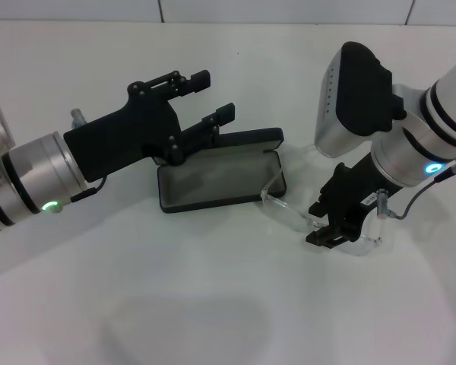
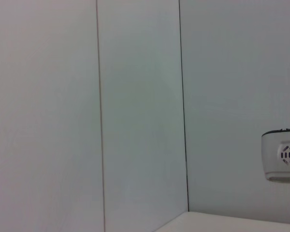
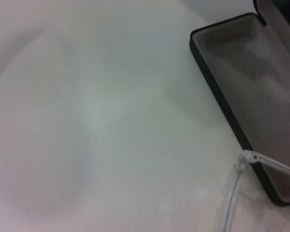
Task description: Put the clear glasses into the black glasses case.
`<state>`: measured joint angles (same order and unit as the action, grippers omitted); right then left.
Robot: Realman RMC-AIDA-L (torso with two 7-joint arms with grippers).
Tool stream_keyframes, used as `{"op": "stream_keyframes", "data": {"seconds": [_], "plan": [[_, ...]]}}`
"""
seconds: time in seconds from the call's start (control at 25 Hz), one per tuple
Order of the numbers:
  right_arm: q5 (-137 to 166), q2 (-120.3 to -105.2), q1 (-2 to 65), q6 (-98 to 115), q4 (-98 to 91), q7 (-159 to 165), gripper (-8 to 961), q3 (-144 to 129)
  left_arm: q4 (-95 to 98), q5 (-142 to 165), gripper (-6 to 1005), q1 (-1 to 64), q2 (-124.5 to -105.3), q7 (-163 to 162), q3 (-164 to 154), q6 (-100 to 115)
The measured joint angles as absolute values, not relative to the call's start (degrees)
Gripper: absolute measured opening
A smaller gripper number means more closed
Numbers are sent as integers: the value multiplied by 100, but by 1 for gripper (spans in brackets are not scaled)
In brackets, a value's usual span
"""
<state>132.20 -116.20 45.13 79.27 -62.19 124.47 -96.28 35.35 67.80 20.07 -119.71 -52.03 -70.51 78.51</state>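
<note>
The black glasses case [image 1: 213,204] lies open at the table's middle, grey lining up, with its lid [image 1: 251,139] raised at the back. My left gripper [image 1: 216,95] hovers open over the case's back left, its lower finger close to the lid. The clear glasses [image 1: 285,207] sit just right of the case, one clear arm reaching over the case's right corner. My right gripper [image 1: 327,232] is closing on the clear glasses at their lens end. The right wrist view shows the case rim [image 3: 222,92] and a hinge of the glasses [image 3: 246,157] above it.
A white table [image 1: 175,304] stretches in front of the case, with a white panelled wall [image 2: 135,96] behind. The right arm's white housing [image 2: 282,154] shows at the edge of the left wrist view.
</note>
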Motion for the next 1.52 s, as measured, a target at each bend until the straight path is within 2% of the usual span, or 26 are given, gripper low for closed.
{"op": "stream_keyframes", "data": {"seconds": [0.04,0.92,1.52], "plan": [[13214,-11619,4510,7903,-6210,12440,461,-9650,3514,6785,572,2021,-11971,-5203,-7053,7851],[13193,-11594,4392,7675,-6358,12071,120,-9891,3294,6791,572,2062,-11971,-5133,-7082,7907],[11477,-11574,2886,8278,-7089,9469,120,-7860,3274,6699,571,1798,-11901,-5180,-6855,9353]]}}
